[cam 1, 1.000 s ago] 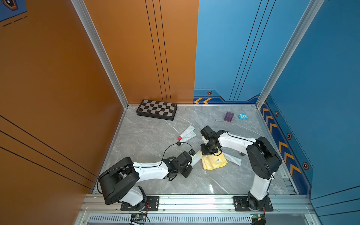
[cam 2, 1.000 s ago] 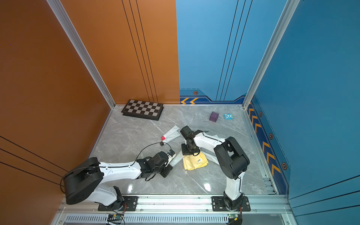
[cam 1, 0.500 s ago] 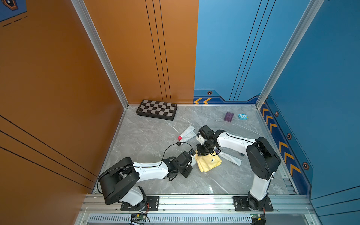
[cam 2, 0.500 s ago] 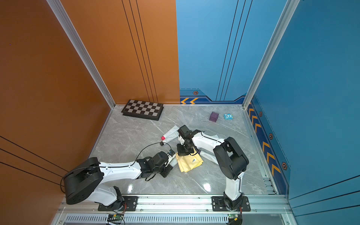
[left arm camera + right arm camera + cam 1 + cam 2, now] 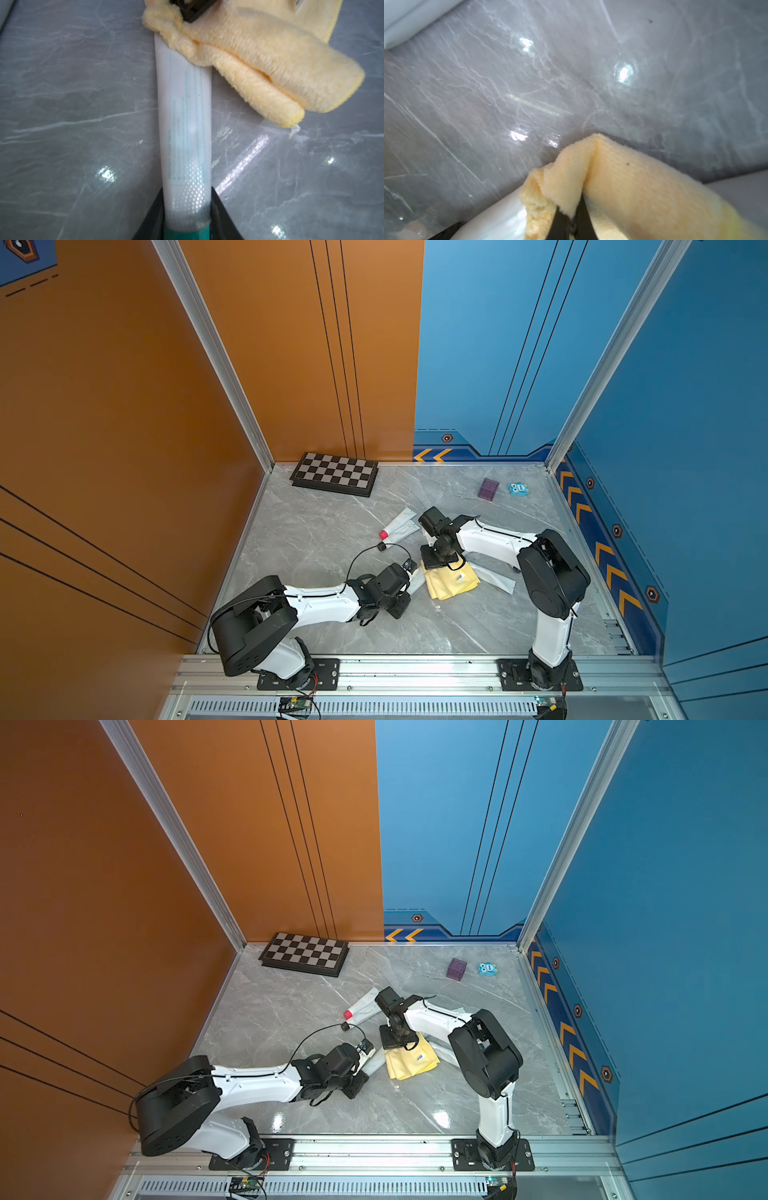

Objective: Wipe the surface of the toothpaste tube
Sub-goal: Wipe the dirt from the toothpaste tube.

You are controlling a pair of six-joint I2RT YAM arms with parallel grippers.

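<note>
Left wrist, cloth (image 5: 259,62) hides tube (image 5: 185,124) end (cap (image 5: 187,233) cropped)

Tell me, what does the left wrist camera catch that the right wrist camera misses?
Left wrist only: the left gripper clamped on the toothpaste tube near its teal cap, plus the tube's print. Right wrist only: how the right gripper pinches a fold of the yellow cloth. Both: the cloth lying over the tube's far end, on the grey table.
</note>
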